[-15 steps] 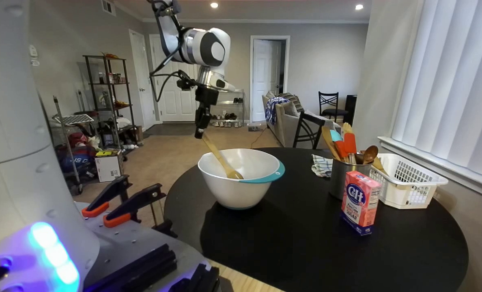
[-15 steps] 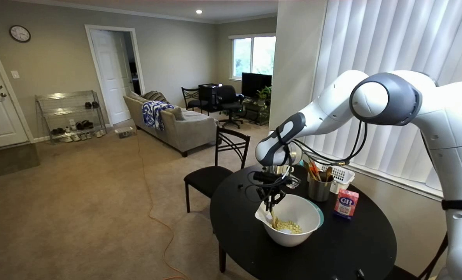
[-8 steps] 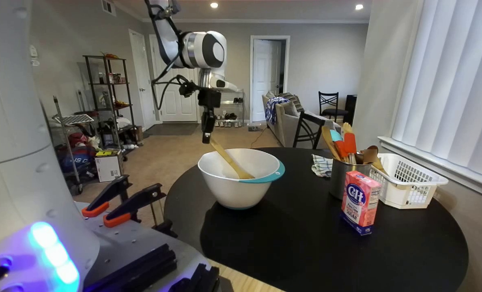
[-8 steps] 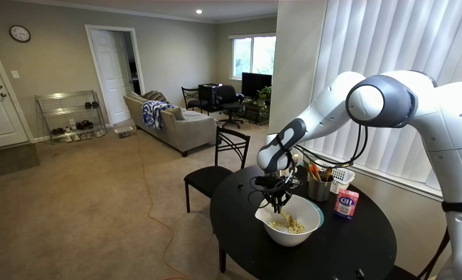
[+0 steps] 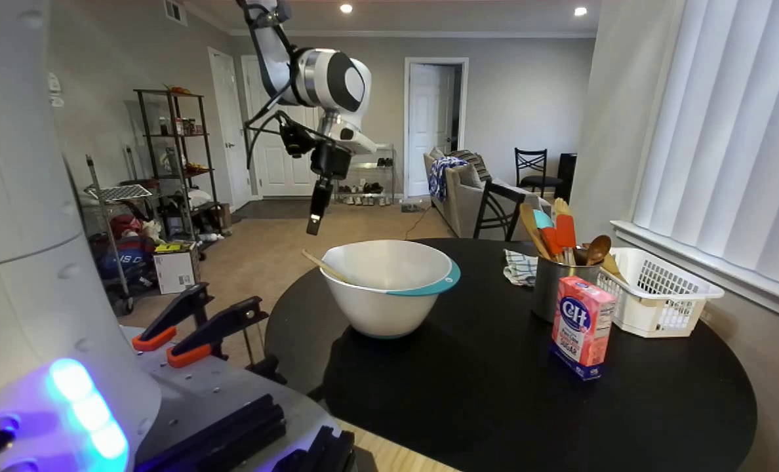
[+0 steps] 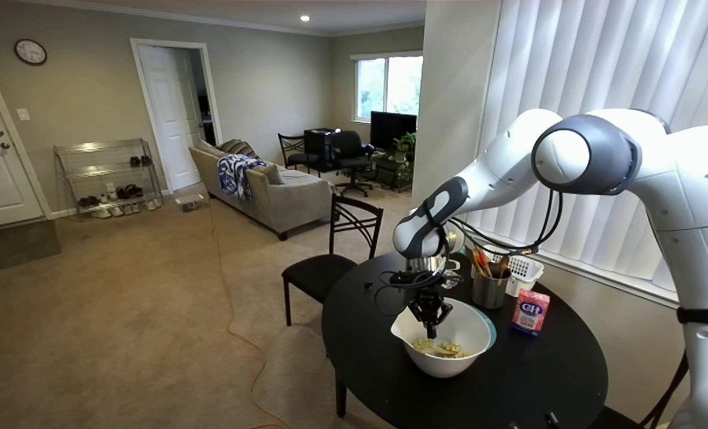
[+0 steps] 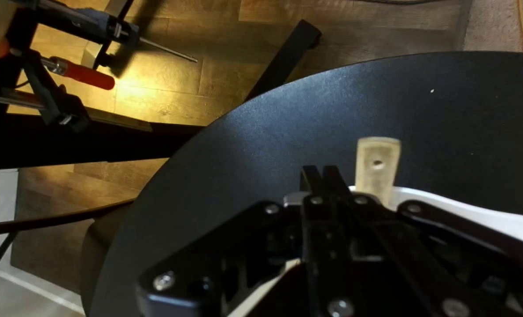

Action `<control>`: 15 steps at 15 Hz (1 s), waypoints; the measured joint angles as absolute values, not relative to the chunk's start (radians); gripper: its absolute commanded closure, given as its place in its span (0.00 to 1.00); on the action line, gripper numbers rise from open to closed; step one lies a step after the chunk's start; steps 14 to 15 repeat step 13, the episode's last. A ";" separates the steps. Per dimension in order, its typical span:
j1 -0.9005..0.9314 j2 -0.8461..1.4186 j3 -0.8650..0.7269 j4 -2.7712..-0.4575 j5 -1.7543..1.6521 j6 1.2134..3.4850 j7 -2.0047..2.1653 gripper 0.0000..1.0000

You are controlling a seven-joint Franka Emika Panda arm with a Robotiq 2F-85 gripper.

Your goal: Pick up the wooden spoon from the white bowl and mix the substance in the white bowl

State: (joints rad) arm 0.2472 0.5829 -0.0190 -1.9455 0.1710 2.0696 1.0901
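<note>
Wrist view: my hand [image 7: 321, 172] is narrow, its fingertips close together — the wooden spoon [image 7: 376, 176] has its handle end just beside them. In both exterior views the white bowl [image 5: 383, 314] stands on the black worktop [image 5: 507, 387] — pale yellow bits [image 6: 424, 345] inside, the spoon's handle leaning out over the rim.

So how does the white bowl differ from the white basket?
The white bowl is round; the white basket is roughly rectangular. The bowl's walls look solid; the basket's have rows of openings. The bowl has teal along part of its rim; the basket shows none. Both stand open-topped on the black table.
</note>
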 measured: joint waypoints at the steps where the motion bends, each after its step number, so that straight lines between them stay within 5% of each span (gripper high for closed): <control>1: 0.244 0.583 -0.009 -1.942 0.171 2.070 1.081 0.96; 5: 0.245 0.583 0.016 -1.934 0.149 2.070 1.041 0.73; 15: 0.244 0.583 0.016 -1.934 0.149 2.070 1.034 0.72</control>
